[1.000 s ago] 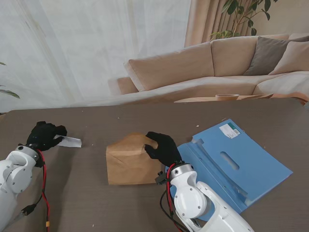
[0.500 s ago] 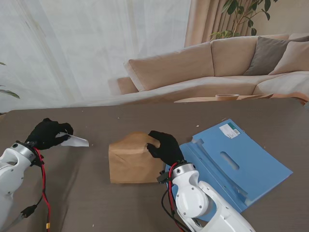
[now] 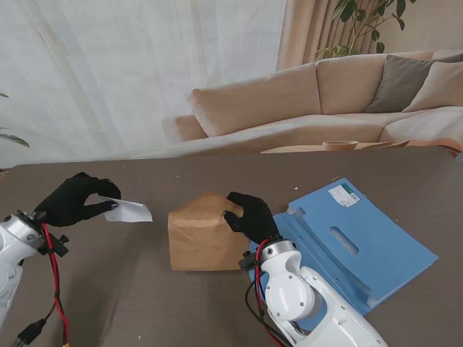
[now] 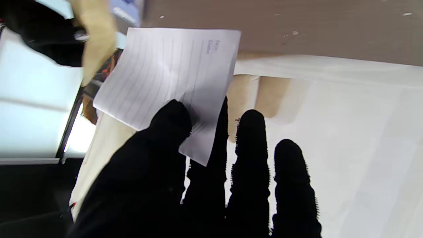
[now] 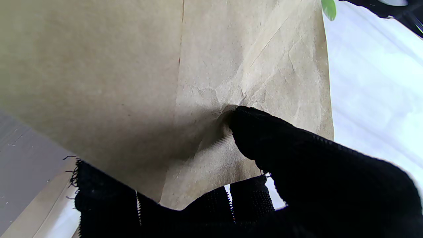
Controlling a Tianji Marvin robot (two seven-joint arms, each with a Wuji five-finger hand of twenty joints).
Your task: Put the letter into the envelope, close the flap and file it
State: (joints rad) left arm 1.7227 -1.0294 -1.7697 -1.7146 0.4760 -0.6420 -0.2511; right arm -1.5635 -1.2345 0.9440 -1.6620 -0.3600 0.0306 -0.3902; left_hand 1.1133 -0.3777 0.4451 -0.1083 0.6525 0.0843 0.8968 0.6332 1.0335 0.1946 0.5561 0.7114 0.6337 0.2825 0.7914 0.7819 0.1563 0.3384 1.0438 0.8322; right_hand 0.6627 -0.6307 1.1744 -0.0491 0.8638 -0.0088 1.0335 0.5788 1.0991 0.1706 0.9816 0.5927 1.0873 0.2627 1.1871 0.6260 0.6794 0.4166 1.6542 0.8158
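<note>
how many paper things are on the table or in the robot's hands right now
2. A lined letter pinched in the left hand, and a brown envelope gripped by the right hand, left of the blue folder.

Creased matt kraft-paper envelope (image 3: 204, 235), lined white paper letter (image 4: 168, 81), black knit-cloth left hand (image 3: 71, 200)

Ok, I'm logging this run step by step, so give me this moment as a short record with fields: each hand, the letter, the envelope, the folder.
left hand: shut on the letter, raised left of the envelope
letter: lined white sheet, pinched at one edge, outside the envelope
right hand: shut on the envelope's right edge
envelope: brown paper, held up off the table
folder: blue, lying flat to the right, untouched
step: letter not yet inserted
</note>
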